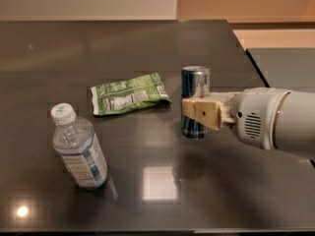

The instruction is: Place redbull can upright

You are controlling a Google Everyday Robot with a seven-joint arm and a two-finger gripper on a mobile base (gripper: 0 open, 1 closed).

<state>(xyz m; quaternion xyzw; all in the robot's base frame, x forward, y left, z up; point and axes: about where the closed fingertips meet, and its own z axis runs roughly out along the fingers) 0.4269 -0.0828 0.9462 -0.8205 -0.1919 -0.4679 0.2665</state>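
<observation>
The redbull can [195,85], blue and silver with a silver top, is held upright above the dark table [147,48] right of centre. My gripper [199,113] comes in from the right on a white arm. Its beige fingers [203,113] are closed around the can's middle. The can's base is still a little above the table.
A flat green snack bag [130,93] lies just left of the can. A clear plastic water bottle [80,148] with a white cap stands at the front left. The table's right edge [246,53] is close behind the arm.
</observation>
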